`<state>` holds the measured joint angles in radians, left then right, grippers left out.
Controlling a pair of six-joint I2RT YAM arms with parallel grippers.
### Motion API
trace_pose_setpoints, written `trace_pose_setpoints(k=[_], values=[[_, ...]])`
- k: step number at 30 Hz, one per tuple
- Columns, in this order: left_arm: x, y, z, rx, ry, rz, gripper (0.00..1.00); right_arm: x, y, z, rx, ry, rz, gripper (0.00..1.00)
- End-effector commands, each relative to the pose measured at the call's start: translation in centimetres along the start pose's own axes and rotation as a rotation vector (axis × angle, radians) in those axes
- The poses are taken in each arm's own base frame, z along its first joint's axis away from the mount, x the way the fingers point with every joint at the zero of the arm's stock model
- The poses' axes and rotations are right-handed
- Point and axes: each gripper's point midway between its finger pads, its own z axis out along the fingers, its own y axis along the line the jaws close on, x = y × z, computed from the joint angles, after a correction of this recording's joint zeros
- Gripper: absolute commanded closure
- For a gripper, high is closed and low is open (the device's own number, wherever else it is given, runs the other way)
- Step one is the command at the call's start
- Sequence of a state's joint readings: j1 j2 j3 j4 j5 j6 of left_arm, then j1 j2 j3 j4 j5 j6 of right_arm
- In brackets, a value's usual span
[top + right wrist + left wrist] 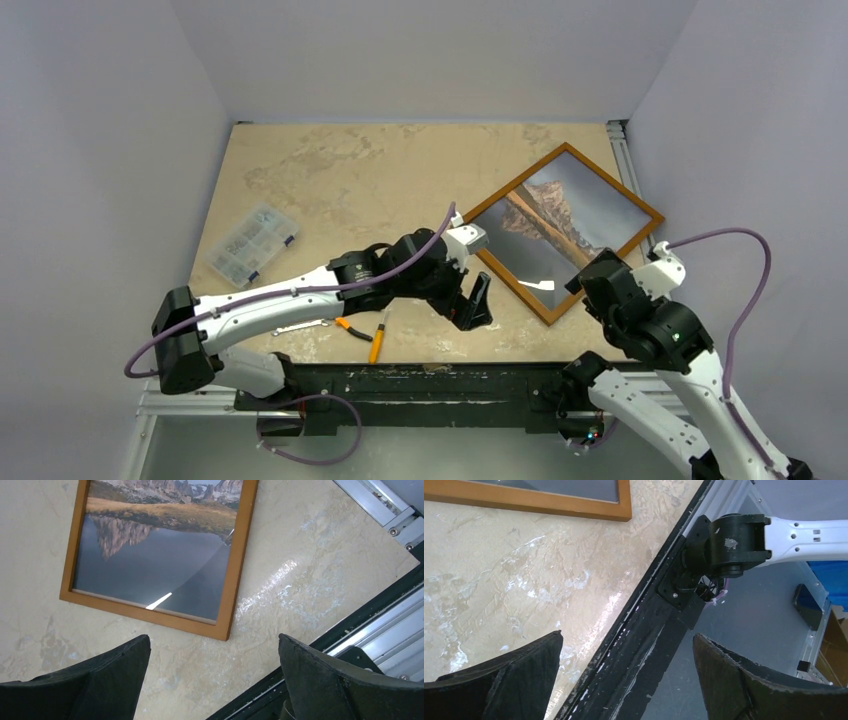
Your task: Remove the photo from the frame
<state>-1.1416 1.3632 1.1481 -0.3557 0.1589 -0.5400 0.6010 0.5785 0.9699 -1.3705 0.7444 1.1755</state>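
Observation:
The orange-brown wooden frame [560, 315] lies flat and turned diagonally at the right of the table. The mountain photo [560, 225] sits inside it, face up. The frame's near corner shows in the right wrist view [227, 630] with the photo [155, 555] in it, and an edge of the frame shows in the left wrist view [549, 505]. My left gripper [478, 300] is open and empty, just left of the frame's near corner, above the table's front edge. My right gripper [590, 280] is open and empty, hovering at the frame's near right side.
A clear plastic organiser box [252, 244] lies at the left of the table. An orange-handled tool [376, 343] and a small orange-and-black tool [352, 329] lie near the front edge under my left arm. A black rail [430, 385] runs along the front.

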Motion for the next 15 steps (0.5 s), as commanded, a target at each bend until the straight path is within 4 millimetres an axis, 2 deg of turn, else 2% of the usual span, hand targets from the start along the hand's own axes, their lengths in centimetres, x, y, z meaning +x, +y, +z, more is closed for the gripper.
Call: trace_pose_setpoints(k=[1,8,12,15], values=[[-1.8,-0.5,-1.9,0.001,-0.098,0.011,0.02,0.1,1.9,1.5,0.041,-0.022,0.13,0.03],[-0.8,0.4,-4.4,-0.023,-0.132,0.034,0.01,1.7,2.3,4.7,0.123,-0.042,0.13,0.09],[0.3,1.1,-5.5,-0.04,-0.125,0.055,0.0,3.0,0.7,8.4,0.191,0.022,0.146,0.12],[0.9,1.4,-6.2,-0.044,-0.128,0.066,0.0,5.1,-0.2,10.3,0.19,0.083,0.176,0.15]])
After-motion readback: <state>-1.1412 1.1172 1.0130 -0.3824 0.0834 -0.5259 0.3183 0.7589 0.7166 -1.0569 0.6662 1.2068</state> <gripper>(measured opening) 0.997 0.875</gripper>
